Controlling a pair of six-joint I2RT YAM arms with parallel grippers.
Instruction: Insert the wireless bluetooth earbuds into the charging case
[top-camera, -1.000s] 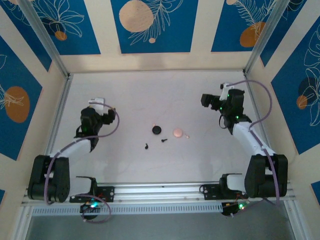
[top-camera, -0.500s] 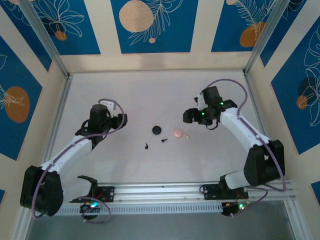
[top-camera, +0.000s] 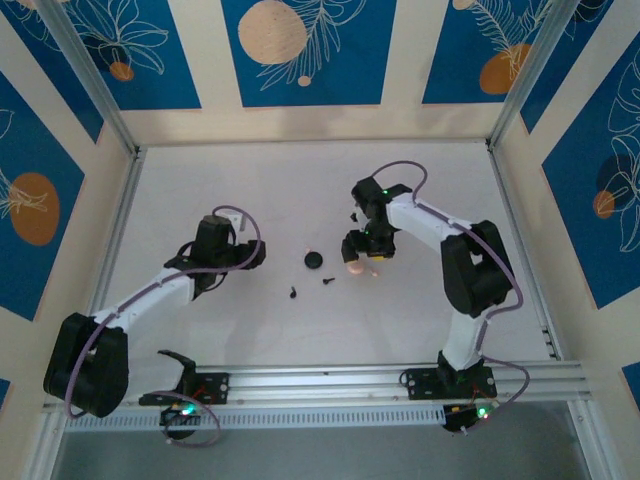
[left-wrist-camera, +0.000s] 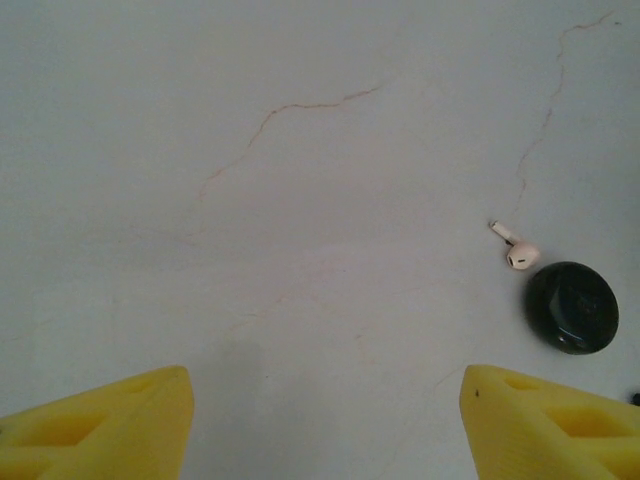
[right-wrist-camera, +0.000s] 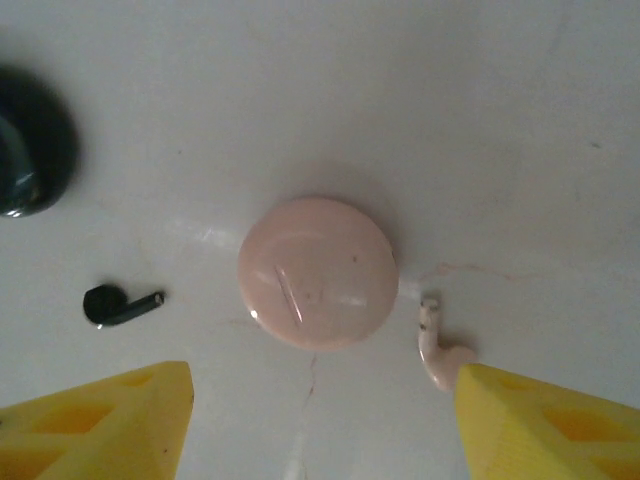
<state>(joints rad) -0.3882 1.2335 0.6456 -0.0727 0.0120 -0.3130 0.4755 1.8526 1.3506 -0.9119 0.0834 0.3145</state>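
Two black earbuds lie loose on the table, just beside the black round case and not in it. Right fingers hang spread and empty astride the pink round case, which we read as lining up a pick from above. Left fingers, likewise spread and empty, face bare table, probably on approach.

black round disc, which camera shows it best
The left wrist view: the black round disc lies whole and uncovered at the right of the picture, its glossy top clear. The right wrist view catches the disc blurred and cut off by the left edge. The top external view shows the disc as a small dark spot.
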